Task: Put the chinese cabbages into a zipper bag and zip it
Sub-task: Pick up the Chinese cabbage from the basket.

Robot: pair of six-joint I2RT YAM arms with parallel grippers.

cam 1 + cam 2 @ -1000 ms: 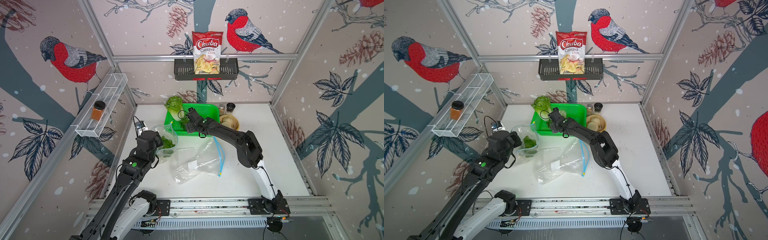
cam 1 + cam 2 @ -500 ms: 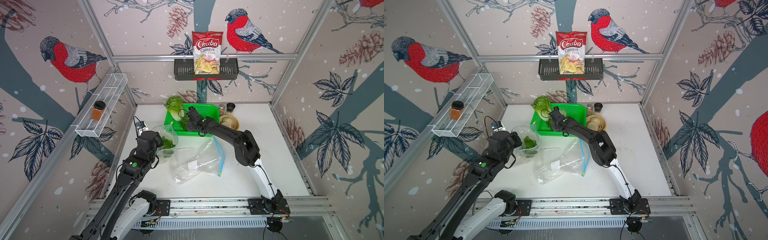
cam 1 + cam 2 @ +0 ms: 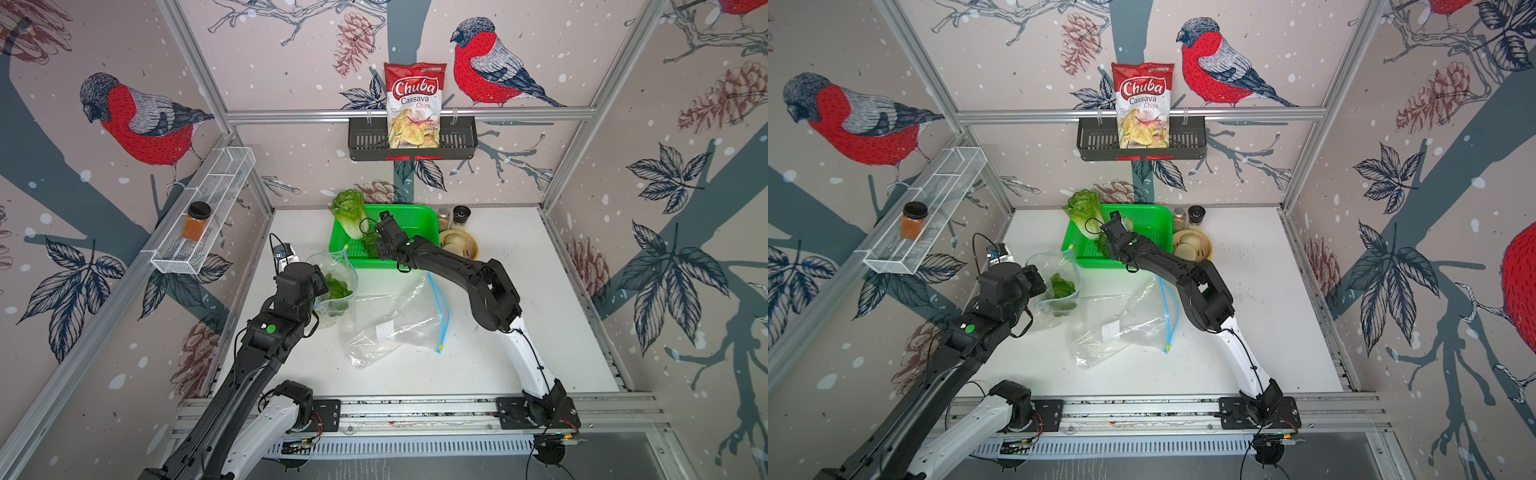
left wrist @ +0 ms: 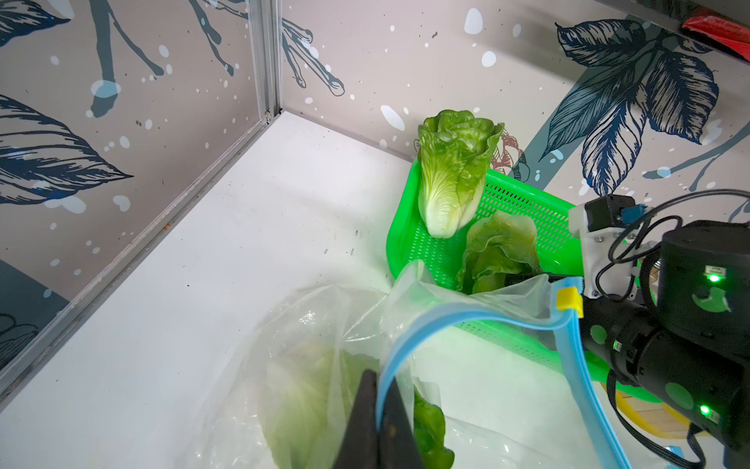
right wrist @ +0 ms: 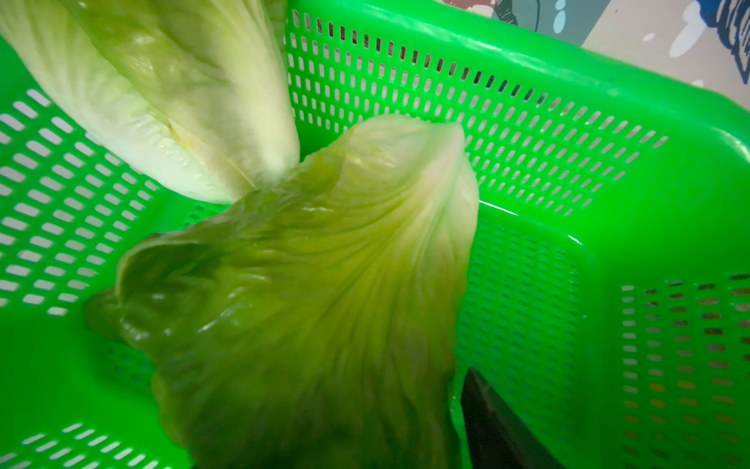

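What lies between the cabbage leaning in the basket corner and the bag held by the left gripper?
Another cabbage, lying in the green basket; the left wrist view shows it clearly.

A blurred cabbage [image 5: 308, 292] (cut off at the edge) hides most of the right jaws.

"Chuba Cassava Chips" reads the red-and-white snack bag [image 3: 413, 106] standing in the black wall rack [image 3: 365, 143]; its smaller print is illegible.
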